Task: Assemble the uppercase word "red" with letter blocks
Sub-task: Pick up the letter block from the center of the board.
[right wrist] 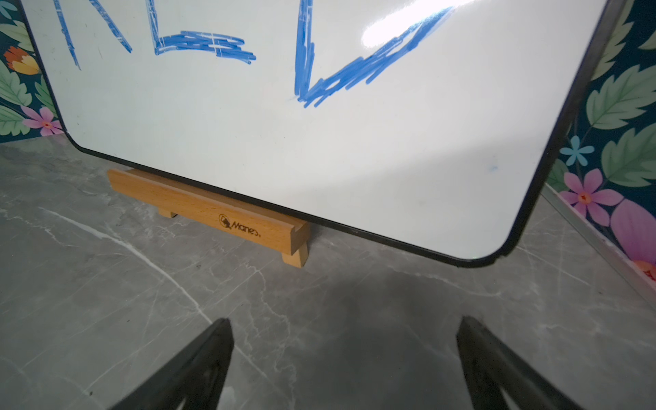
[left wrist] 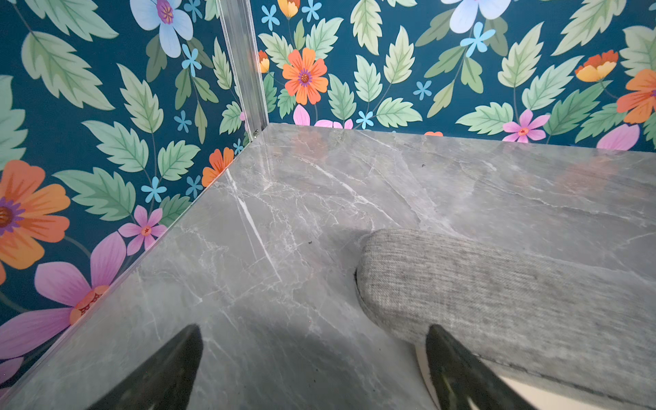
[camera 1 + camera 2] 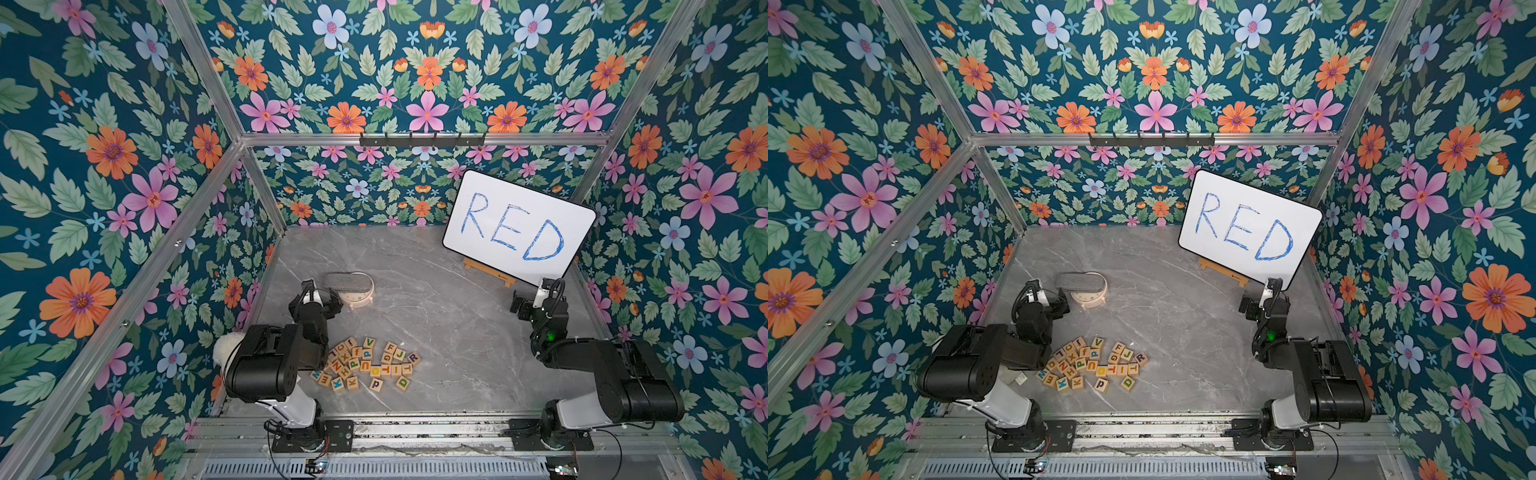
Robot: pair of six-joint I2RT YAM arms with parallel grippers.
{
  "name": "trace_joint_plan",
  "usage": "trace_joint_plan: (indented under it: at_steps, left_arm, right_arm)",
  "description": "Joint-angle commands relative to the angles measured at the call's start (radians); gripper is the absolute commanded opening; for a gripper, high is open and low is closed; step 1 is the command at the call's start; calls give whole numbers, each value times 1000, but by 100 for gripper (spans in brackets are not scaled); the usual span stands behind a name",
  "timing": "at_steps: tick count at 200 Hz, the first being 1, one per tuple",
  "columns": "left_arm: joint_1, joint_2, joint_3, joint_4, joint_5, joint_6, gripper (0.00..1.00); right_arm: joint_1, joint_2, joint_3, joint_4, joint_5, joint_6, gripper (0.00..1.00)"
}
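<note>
The letter blocks (image 3: 365, 365) lie in a loose pile at the front of the marble table, seen in both top views. The dark-purple R block (image 3: 413, 357) is at the pile's right edge. The green D block (image 3: 402, 382) is at its front right, and an orange E block (image 3: 325, 379) at its front left. My left gripper (image 3: 320, 295) hovers open beyond the pile; in the left wrist view it (image 2: 314, 330) holds nothing. My right gripper (image 1: 344, 322) is open and empty over bare table, far right of the blocks.
A cream device with a grey fabric top (image 3: 353, 289) sits just beside my left gripper's fingers (image 2: 461, 369). A whiteboard (image 3: 519, 224) with blue handwritten RED leans on a wooden stand (image 1: 209, 209) in front of my right gripper. Flowered walls enclose the table.
</note>
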Motion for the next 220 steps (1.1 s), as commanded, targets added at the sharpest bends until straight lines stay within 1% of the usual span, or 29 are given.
trace_joint_plan:
  at_steps: [1,124,139,148,159,178,192,205,220]
  left_arm:
    - [1,-1,1,49,2,7,99]
    - [2,-2,0,49,4,7,99]
    - [2,-5,-1,61,8,9,99]
    - [1,-30,8,32,43,27,99]
    - [-6,-89,36,-83,85,52,99]
    - [-27,-192,119,-331,59,39,99]
    - [-31,-268,159,-446,42,-28,99]
    - [-32,-340,175,-509,61,-88,99]
    - [-31,-414,199,-591,49,-232,99]
  right_arm:
    - [1,-3,1,23,-4,-10,99]
    - [0,-4,-3,33,-16,-15,99]
    - [1,-40,-15,34,-30,-25,99]
    - [1,-90,-18,-8,-27,-22,99]
    - [1,-175,-10,-97,-19,-16,99]
    - [1,-319,35,-313,12,29,99]
    - [1,-398,71,-443,51,106,99]
    - [1,-449,100,-546,53,168,99]
    - [1,-489,136,-683,39,236,99]
